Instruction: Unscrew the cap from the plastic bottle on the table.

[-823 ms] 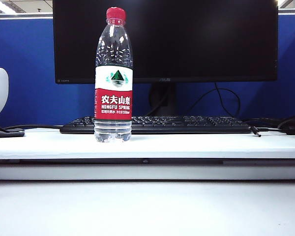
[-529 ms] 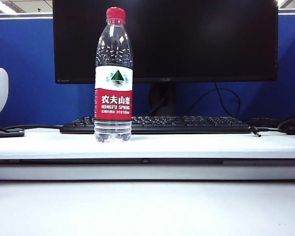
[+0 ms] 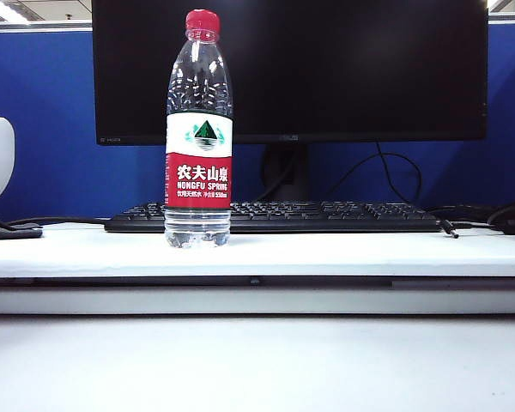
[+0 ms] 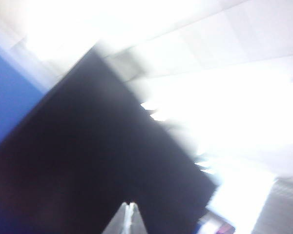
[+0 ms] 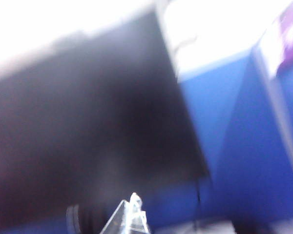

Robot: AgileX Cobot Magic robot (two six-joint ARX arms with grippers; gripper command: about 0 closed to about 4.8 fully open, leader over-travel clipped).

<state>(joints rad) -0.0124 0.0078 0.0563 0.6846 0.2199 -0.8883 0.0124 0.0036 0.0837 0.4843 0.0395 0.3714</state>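
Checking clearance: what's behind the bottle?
Behind the bottle: a black keyboard and dark monitor. The label hides what is straight behind. Both grippers, shut, are off at their wrist cameras.

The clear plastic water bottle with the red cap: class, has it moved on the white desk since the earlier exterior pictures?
No. The clear plastic water bottle stands at the same spot before the black keyboard's left end.

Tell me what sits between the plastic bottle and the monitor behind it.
In the exterior view, the black keyboard lies behind the plastic bottle, in front of the monitor.
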